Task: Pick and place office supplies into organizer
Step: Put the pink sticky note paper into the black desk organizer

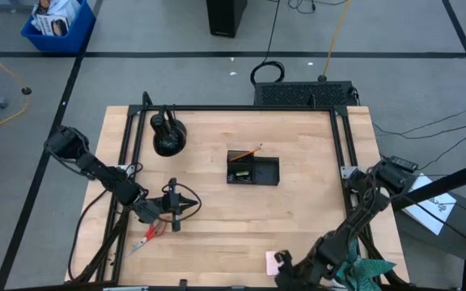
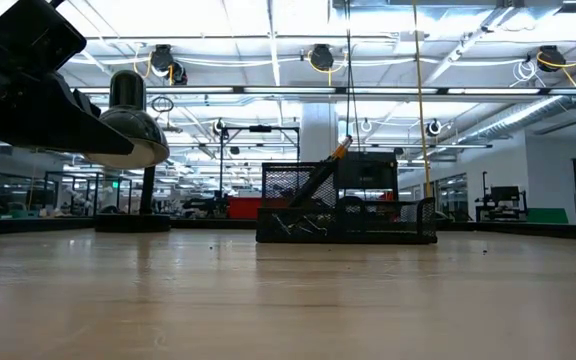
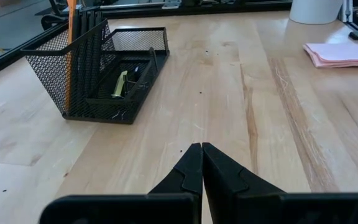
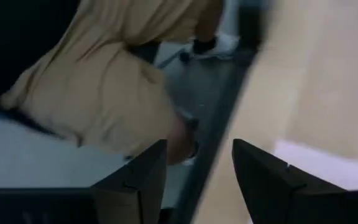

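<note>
The organizer (image 1: 253, 170), a black mesh tray, stands near the table's middle with an orange pencil (image 3: 71, 37) and thin black pens upright in it and a yellow-green tag (image 3: 120, 84) in a low compartment. The red-handled scissors (image 1: 146, 238) lie flat near the front left. The pink notepad (image 1: 273, 260) lies flat at the near edge. My left gripper (image 3: 202, 149) is shut and holds nothing, left of the organizer, pointing at it. My right gripper (image 4: 197, 180) is open over the near edge, beside the notepad (image 4: 316, 165), with nothing between its fingers.
A round black dome-shaped object (image 1: 168, 137) stands at the far left of the table. A teal cloth (image 1: 366, 271) lies by the right arm at the front right corner. A person in tan trousers (image 4: 98, 81) stands just off the near edge.
</note>
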